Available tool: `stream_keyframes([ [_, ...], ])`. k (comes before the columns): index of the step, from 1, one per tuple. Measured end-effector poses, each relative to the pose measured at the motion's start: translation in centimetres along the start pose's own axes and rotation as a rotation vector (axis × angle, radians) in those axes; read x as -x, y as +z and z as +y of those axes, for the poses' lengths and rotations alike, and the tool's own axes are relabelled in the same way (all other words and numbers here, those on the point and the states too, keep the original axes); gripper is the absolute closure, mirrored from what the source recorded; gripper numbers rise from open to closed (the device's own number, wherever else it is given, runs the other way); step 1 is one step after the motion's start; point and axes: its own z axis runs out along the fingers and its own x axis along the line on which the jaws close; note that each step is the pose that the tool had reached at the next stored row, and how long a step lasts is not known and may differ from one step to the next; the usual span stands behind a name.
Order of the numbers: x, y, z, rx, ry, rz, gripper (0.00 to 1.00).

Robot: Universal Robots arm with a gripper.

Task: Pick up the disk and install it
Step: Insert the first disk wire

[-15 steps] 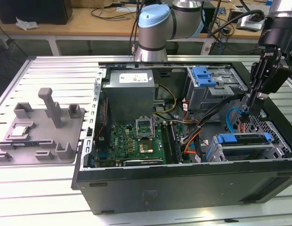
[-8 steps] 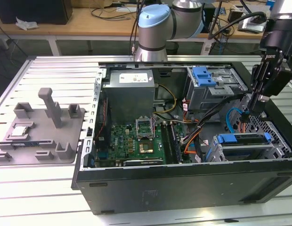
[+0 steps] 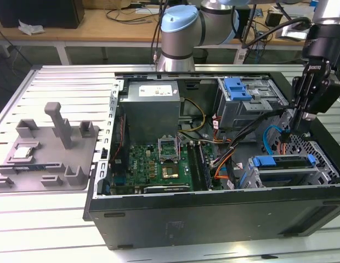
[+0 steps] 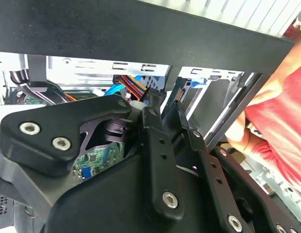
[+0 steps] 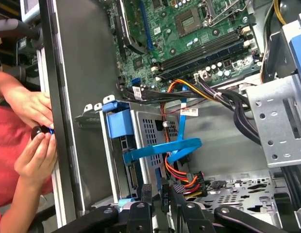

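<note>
We saw one disk (image 3: 281, 167) seated in the open case's (image 3: 214, 213) 4 o'clock corner. The gripper (image 3: 289, 133) hung at its 2 o'clock beside one blue cable (image 3: 267, 138); its opening we could not tell. Two hands (image 5: 29, 104) were at the case wall. One grey fixture (image 3: 46, 153) lay on the surface (image 3: 44, 219) at 9 o'clock.

Loose cables (image 5: 162, 151) clutter the gap beside the drive cage (image 3: 285, 174) — freer room above the motherboard (image 3: 159, 161).
</note>
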Motion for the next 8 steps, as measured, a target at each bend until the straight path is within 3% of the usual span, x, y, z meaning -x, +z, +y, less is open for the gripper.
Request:
stream_keyframes([
  [3, 0.12, 0.1, 0.14, -0.0013, -0.002, -0.0017, 0.71],
  [5, 0.16, 0.17, 0.14, -0.0023, -0.006, -0.0114, 0.71],
  [8, 0.17, 0.18, 0.15, -0.0023, -0.006, -0.0157, 0.71],
])
